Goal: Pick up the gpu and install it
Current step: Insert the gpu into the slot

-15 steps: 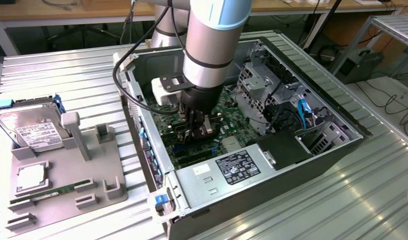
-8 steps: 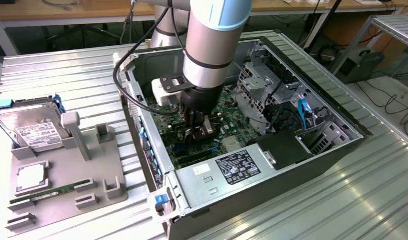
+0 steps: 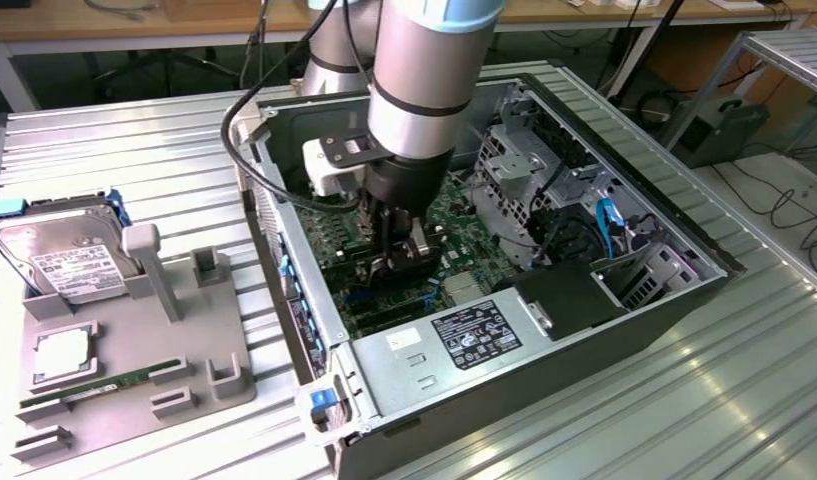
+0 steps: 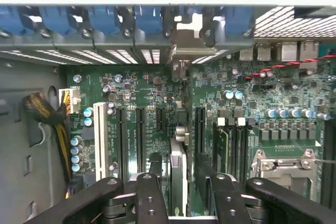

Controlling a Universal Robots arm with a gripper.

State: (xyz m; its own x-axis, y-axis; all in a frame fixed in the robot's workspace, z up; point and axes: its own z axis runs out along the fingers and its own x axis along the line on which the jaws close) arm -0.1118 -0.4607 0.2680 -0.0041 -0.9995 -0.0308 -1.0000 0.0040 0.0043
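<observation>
while the end effector (image 4: pixel 178 192) stands spread over the gpu (image 4: pixel 177 174), upright in its motherboard (image 4: pixel 147 90) slot, installing looks nearly finished; judging seating matters.

Green motherboard (image 4: pixel 147 98), blue clips (image 4: pixel 149 22), black fingers (image 4: pixel 152 198)

Matt grey plastic on the holder tray (image 3: pixel 128 375); ribbed, glossy sheet metal on the table (image 3: pixel 675 400). Bare silvery steel with a paper label on the hard drive (image 3: pixel 64 262). Green lacquered motherboard (image 4: pixel 142 93), black matt gripper (image 4: pixel 181 195).
</observation>
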